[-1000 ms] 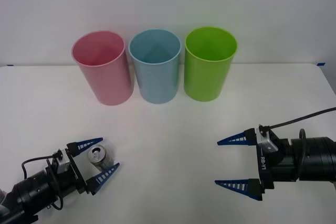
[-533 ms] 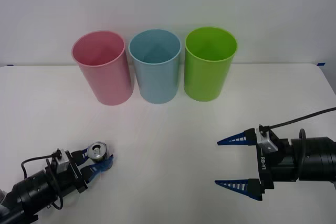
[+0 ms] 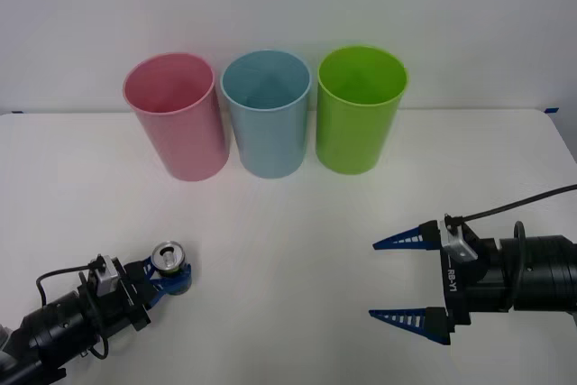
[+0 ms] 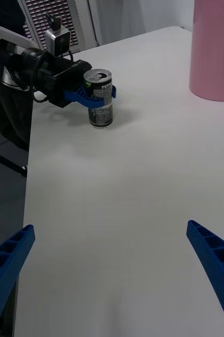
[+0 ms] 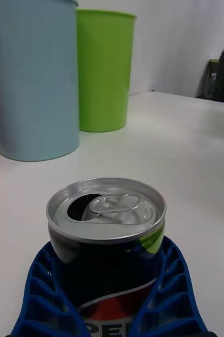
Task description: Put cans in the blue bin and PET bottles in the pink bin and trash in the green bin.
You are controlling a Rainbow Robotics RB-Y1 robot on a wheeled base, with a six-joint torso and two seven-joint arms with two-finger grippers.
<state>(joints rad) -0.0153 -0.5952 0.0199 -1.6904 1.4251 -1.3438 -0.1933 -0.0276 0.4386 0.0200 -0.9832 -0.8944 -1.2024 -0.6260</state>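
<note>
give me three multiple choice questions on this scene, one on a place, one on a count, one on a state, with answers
1. Which bin stands in the middle of the row?
A. pink
B. blue
C. green

2. How many bins stand on the table?
A. two
B. three
C. four

3. What is the left pincer doing?
A. hanging open over the bins
B. shut on the can
C. resting open, apart from the can

Answers:
1 B: the blue bin stands between the pink bin and the green bin.
2 B: three bins show on the table.
3 B: the left pincer has both blue fingers wrapped on the can; the right pincer waits open.
</note>
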